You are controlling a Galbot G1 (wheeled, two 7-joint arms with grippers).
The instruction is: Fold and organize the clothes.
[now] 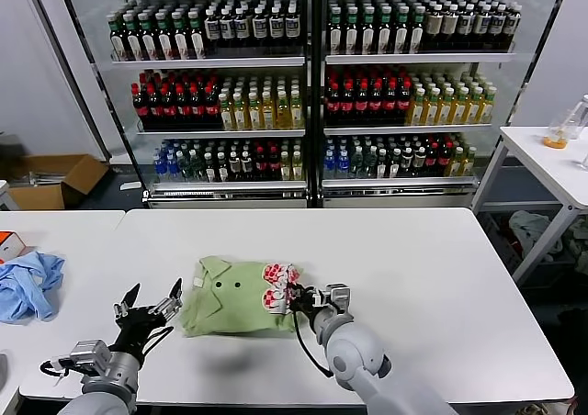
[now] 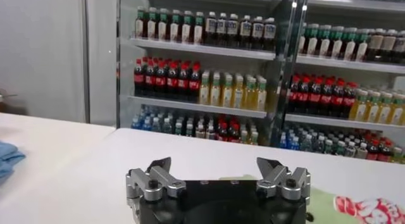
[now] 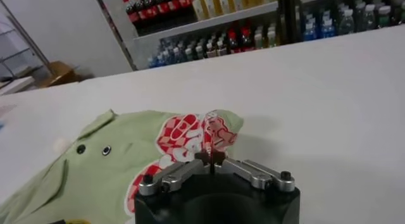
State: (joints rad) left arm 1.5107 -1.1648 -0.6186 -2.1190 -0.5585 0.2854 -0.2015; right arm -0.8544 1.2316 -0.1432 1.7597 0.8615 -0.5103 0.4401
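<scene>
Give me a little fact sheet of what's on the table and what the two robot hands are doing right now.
Garment: green polo shirt, folded, on the white table
Right gripper: shut on the shirt's printed edge
Left gripper: open, beside the shirt, apart from it
Also there: blue cloth on the neighbouring table
Background: drink coolers

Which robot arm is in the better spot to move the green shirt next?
Probably the right. The right gripper is shut on the edge of the light sage-green soft polo shirt, at its red-and-white print. The left gripper hangs open beside the shirt, touching nothing.
</scene>
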